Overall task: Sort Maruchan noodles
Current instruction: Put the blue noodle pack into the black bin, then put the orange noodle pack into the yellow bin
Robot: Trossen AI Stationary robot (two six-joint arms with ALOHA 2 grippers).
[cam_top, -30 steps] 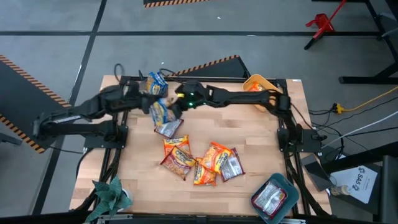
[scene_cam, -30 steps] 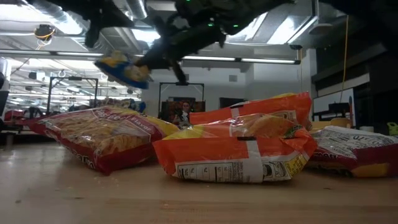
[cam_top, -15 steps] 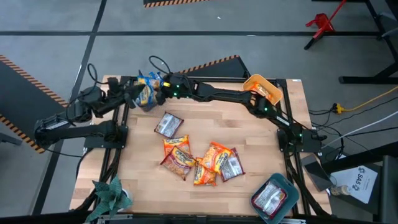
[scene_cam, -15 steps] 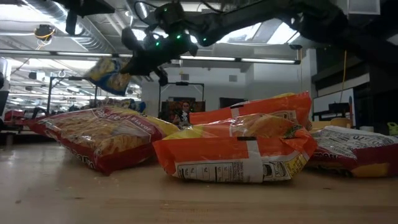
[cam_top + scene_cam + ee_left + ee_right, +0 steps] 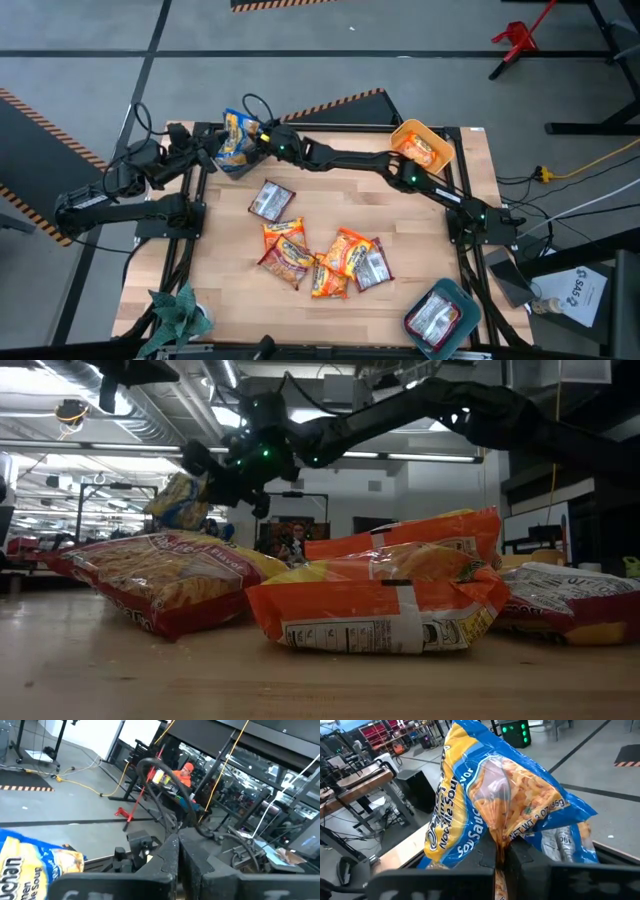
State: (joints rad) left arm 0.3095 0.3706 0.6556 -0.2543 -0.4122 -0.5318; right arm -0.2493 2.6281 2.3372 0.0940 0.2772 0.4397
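Note:
My right gripper (image 5: 258, 146) reaches across the table's far side to the far left corner, shut on a blue-and-yellow noodle packet (image 5: 236, 140), which also shows in the low view (image 5: 180, 500). Just left of that packet is my left gripper (image 5: 205, 152), shut with nothing in it; its wrist view shows the packet (image 5: 30, 865) close by. A silver-grey packet (image 5: 270, 200) lies flat on the table. Nearer, several orange (image 5: 285, 250) and silver packets (image 5: 372, 268) lie in a loose heap, some overlapping. My right gripper pinches a puckered bit of the blue packet's wrapper (image 5: 501, 836) between its two fingers, at the packet's edge. The fingers come nearly level from the table's right side. The packet stands out beyond the fingertips, lifted clear of the table.
A yellow bin (image 5: 405, 132) at the far right holds an orange packet. A teal bin (image 5: 462, 300) at the near right holds a silver one. The heap (image 5: 380, 600) fills the table's middle near side. A green potted plant (image 5: 178, 310) sits at the near left corner.
My right gripper has carried the blue packet further toward the far left corner, sinking a little, still shut on it. My left arm has drawn back toward the table's left edge, its gripper staying shut.

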